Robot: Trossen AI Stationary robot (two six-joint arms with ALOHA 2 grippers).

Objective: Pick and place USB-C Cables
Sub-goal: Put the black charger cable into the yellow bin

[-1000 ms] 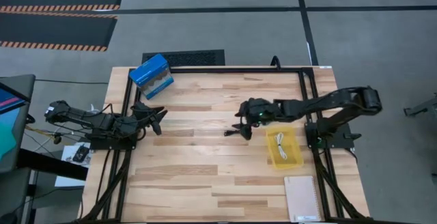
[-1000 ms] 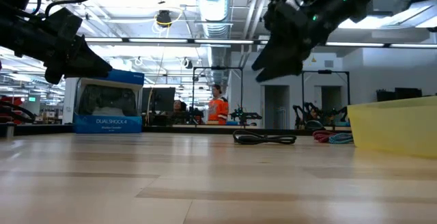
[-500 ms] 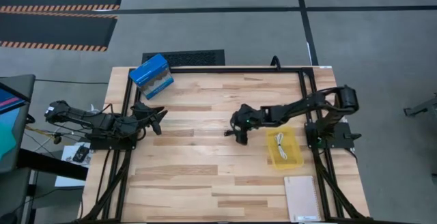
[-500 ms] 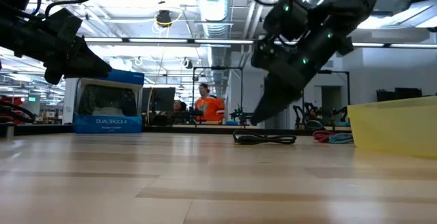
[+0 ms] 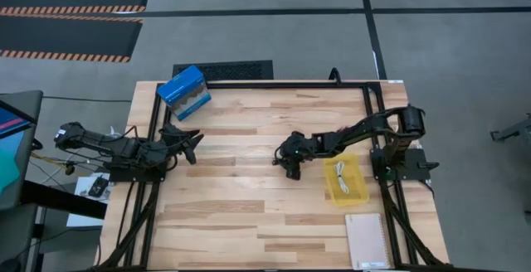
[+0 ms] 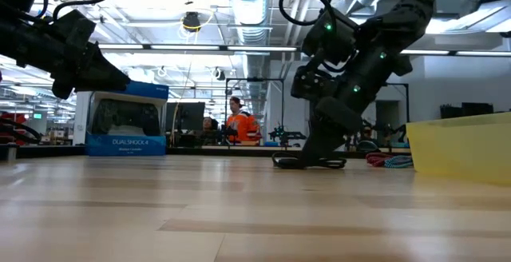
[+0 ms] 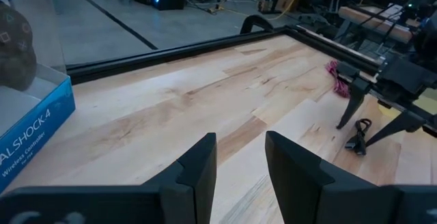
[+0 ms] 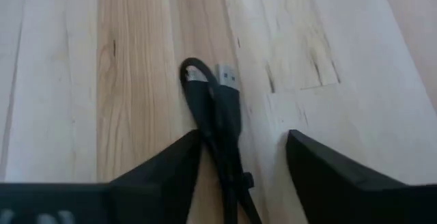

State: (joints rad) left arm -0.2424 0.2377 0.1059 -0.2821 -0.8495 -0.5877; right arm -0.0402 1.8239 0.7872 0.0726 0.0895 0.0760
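The black cable [image 8: 217, 118] lies in a narrow loop on the wood, its plug ends [image 8: 227, 77] pointing away from my right wrist camera. My right gripper [image 8: 240, 183] is open and down at table level, one finger on each side of the cable [image 5: 282, 161]; I cannot see any touch. In the low view its fingertips [image 6: 307, 158] reach the tabletop beside the cable [image 6: 327, 163]. The white cable [image 5: 342, 173] lies in the yellow bin [image 5: 358, 191]. The dark red and teal cables [image 6: 389, 160] lie together by the bin. My left gripper [image 5: 194, 143] waits open above the table's left side.
A blue controller box [image 5: 183, 87] stands at the far left corner. A notebook [image 5: 366, 240] lies near the front right corner. A black frame rail [image 5: 286, 84] runs along the far edge. People [image 6: 239, 125] move in the room beyond the table. Bare wood spans the middle and near side.
My right gripper has come down from well above the table to the tabletop, shifting a little toward the left edge, and has tipped to point downward, ending astride the black cable. The cable has stayed where it was.
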